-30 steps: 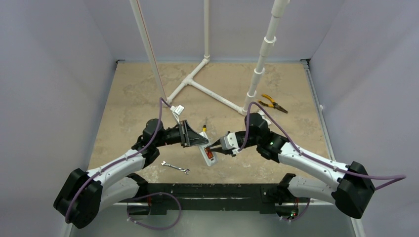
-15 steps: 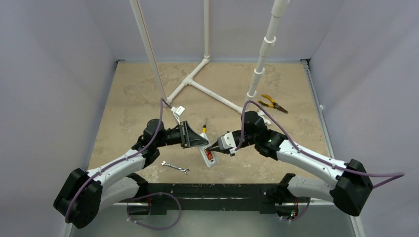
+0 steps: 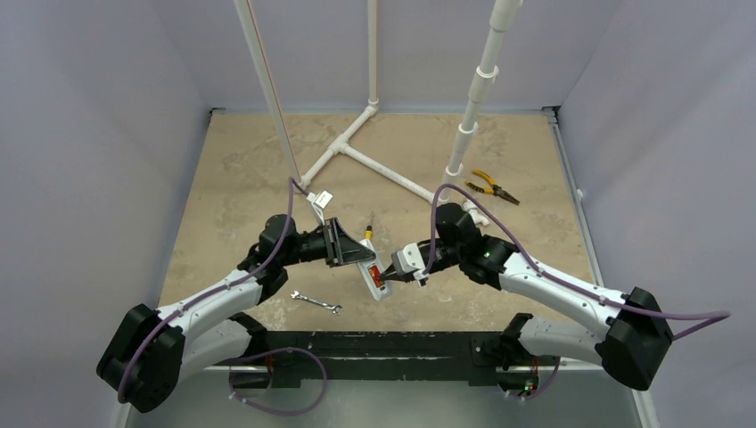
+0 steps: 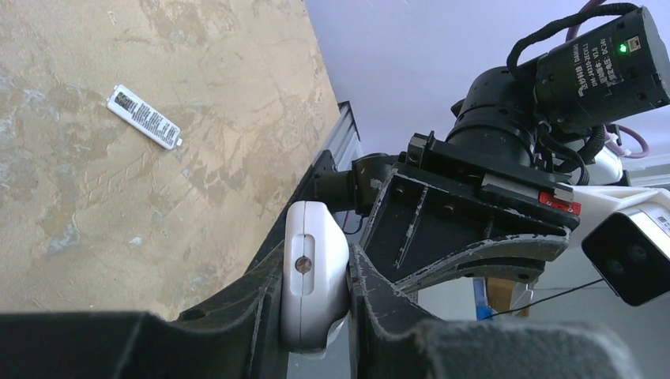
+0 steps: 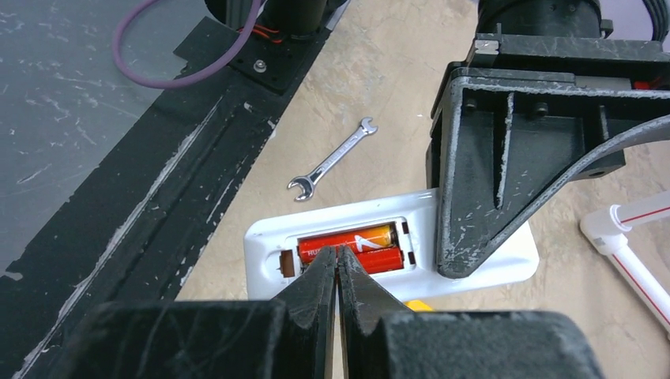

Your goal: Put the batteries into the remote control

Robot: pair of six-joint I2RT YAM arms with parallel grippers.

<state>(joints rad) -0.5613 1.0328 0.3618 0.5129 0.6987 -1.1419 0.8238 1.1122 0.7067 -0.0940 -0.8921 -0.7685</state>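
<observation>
Two batteries (image 5: 351,246) sit side by side in the open bay of the remote control (image 5: 265,245), orange-red barrels with metal ends showing. The left gripper (image 3: 349,250) has the remote clamped through its thickness, well up the body from the bay, back face turned up. That's the sensible place to hold it. The shell looks like light, stiff, slick plastic, so a squeeze on the front and back faces keeps it from twisting without covering the compartment.

Now the right gripper (image 5: 338,268): its jaws are pressed fully together with nothing between them, used as a blunt point. That point meets the seam between the two cells, near the middle of their length, and looks to be touching them, though I can't swear to contact.

These cells should be small, hard, smooth and ready to roll. If any contact at the end of the bay is sprung, I'd expect one to pop up when pushed off-centre. A push square down on the barrels seems the safer bet. The wrench (image 5: 330,158) lies on the tabletop (image 5: 379,63) beyond, well apart.
</observation>
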